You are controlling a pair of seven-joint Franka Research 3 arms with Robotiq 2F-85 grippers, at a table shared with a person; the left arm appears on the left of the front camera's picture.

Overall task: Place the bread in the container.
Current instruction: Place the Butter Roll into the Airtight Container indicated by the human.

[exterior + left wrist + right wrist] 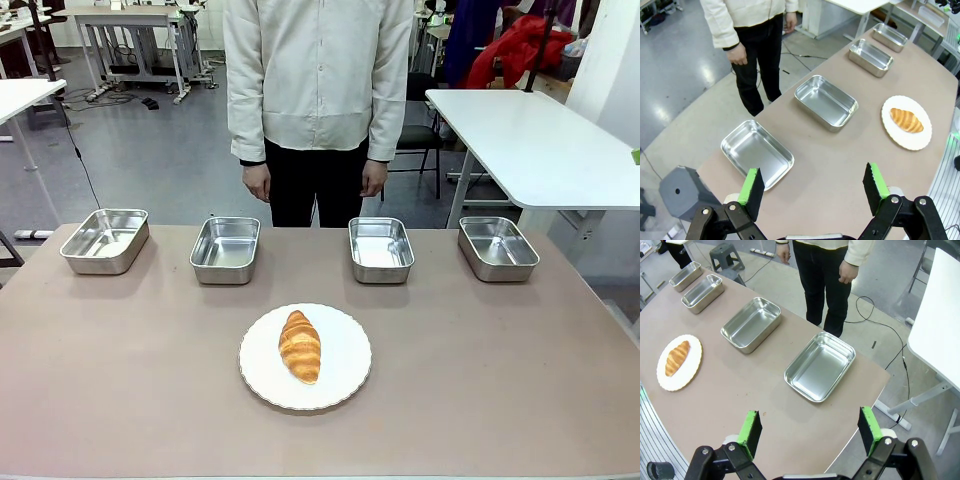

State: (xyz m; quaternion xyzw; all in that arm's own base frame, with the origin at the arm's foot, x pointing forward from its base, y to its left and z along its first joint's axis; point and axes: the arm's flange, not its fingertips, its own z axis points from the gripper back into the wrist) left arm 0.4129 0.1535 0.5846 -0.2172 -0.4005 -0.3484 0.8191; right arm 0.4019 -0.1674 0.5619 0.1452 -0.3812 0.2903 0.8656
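Ahead of both tools, the desk (120,400) is laid out for easy reach: 4 containers (225,250) are ranked along its far edge, and the white plate (345,385) is set nearer, with the bread (300,346) presented on it. The left tool (815,182) and right tool (810,432) are held wide open, empty, ready for a grasp.
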